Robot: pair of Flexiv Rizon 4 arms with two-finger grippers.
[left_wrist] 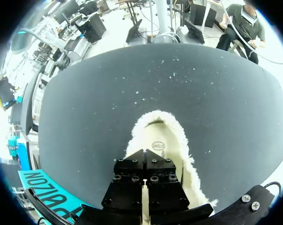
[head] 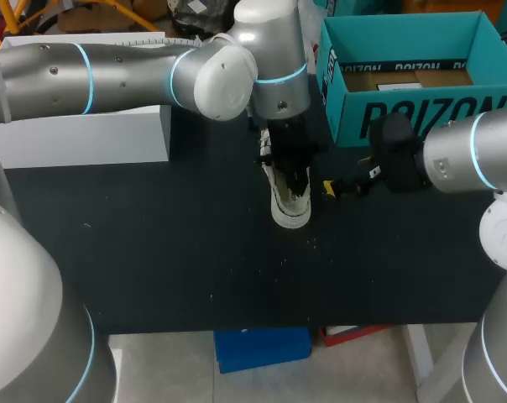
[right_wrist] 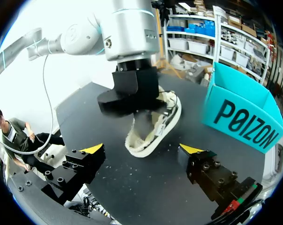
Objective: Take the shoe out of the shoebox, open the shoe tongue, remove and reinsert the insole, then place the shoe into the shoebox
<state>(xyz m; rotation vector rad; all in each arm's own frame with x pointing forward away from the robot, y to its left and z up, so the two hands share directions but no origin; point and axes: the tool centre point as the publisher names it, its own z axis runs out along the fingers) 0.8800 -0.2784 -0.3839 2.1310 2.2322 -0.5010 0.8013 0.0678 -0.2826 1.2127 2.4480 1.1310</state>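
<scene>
The near part of the black table (head: pixel 153 277) carries nothing of the task. The shoe (head: pixel 290 211), a pale low sneaker, lies about midway between the table's near and far edges, a little toward the right edge, one end pointing at the near edge.

The left gripper (left_wrist: pixel 144 154) points down at a slight tilt over the shoe's opening. Its 2 fingers are drawn together with only a seam between them. The tips are hidden, so I cannot tell whether they pinch anything. Ahead of them spreads the smooth insole (left_wrist: pixel 156 129); whether it sits fully in the shoe is not clear.

The right gripper (right_wrist: pixel 142 149) hangs well above the table just beside the shoe on its right-edge side. Its fingers are spread wide, and the shoe lies ahead of them, touching neither.

I judge the insole step to be in hand, though whether lifting out or pushing back I cannot say. To do it well:
- Brace the sole from 2 sides with the right gripper first, or the light shoe will likely rise or tip with the insole.
- Work from 1 end of the insole along the shoe's length, since the fleecy lining drags.

The teal shoebox (head: pixel 421 113) stands open at the far right corner, well apart from the shoe. A white box (head: pixel 77 134) sits along the far edge at the left.
</scene>
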